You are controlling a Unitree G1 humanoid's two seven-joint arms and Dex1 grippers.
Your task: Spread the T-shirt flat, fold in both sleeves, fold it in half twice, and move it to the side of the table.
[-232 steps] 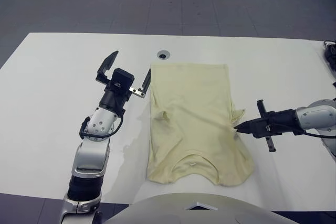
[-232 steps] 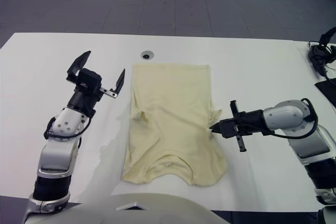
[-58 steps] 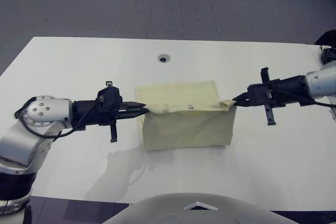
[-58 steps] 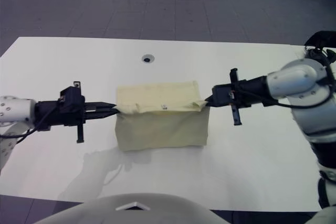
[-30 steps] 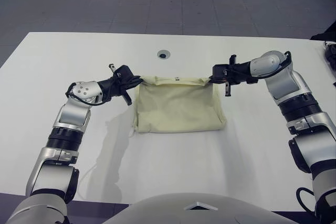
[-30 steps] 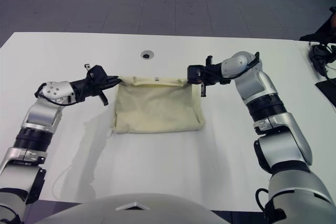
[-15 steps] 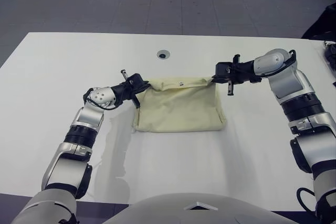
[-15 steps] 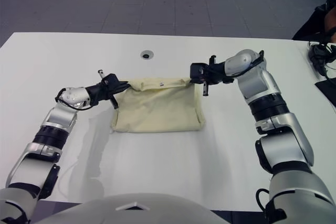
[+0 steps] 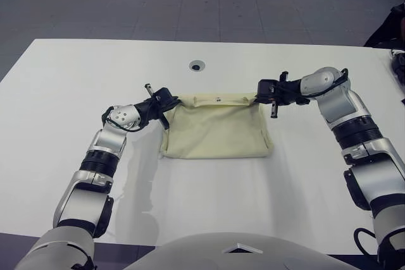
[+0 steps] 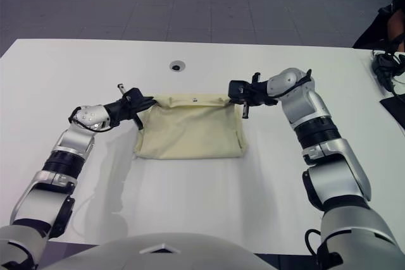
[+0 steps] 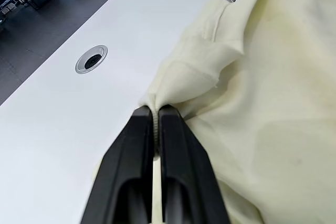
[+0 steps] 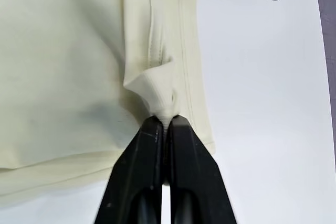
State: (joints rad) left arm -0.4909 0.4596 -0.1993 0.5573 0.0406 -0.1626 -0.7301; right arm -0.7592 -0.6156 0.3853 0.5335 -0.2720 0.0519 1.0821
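On the table [image 9: 63, 74], near its middle, the shirt [image 9: 215, 128] lies folded into a rectangle. Left gripper [image 9: 173, 100] is closed tight on the far-left corner; right gripper [image 9: 257, 98] is closed tight on the far-right corner. Cable hole [image 9: 197, 66] sits just beyond the far edge.

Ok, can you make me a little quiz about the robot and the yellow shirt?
1. True or false: the left gripper is shut on the shirt.
2. Where is the round hole in the table? A) beyond the shirt's far edge. B) under the shirt. C) at the table's near edge.
3. Fill in the gap: the right gripper pinches the shirt's far ___ corner.

Key: 1 true; 2 A; 3 right.
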